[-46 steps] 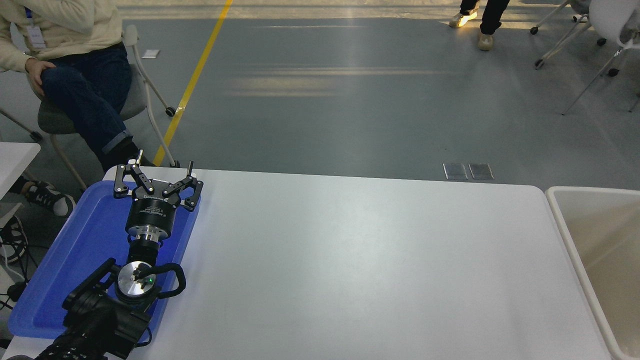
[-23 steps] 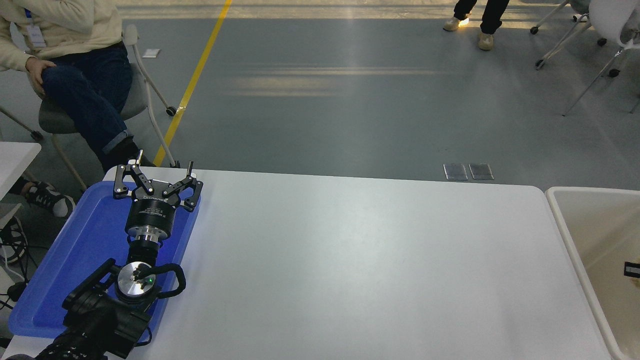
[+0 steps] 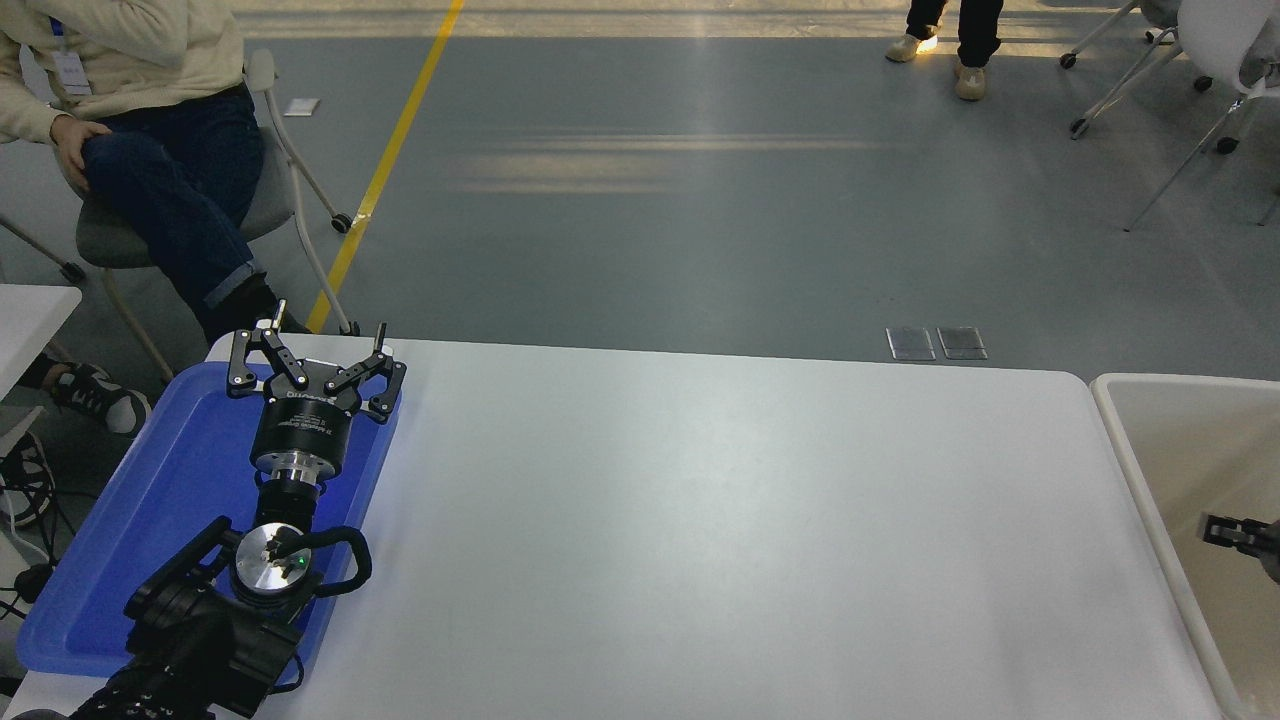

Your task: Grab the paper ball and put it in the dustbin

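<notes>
The dustbin (image 3: pixel 1127 437) is a cream tub with a thick white rim at the table's right end, partly cut off by the picture's edge. Only the black tip of my right gripper (image 3: pixel 1238 534) shows, at the right edge and over the inside of the dustbin. The paper ball is not in view. My left gripper (image 3: pixel 316 336) is parked at the lower left over the blue tray (image 3: pixel 150 500), open and empty.
The white table (image 3: pixel 720 520) spans the middle. A person sits on a chair (image 3: pixel 150 120) beyond the far left corner. Another person's feet (image 3: pixel 945 50) and wheeled chairs (image 3: pixel 1180 70) are on the grey floor at the back.
My right gripper has come into view from the right edge and moved left over the dustbin. The left arm has not moved.
</notes>
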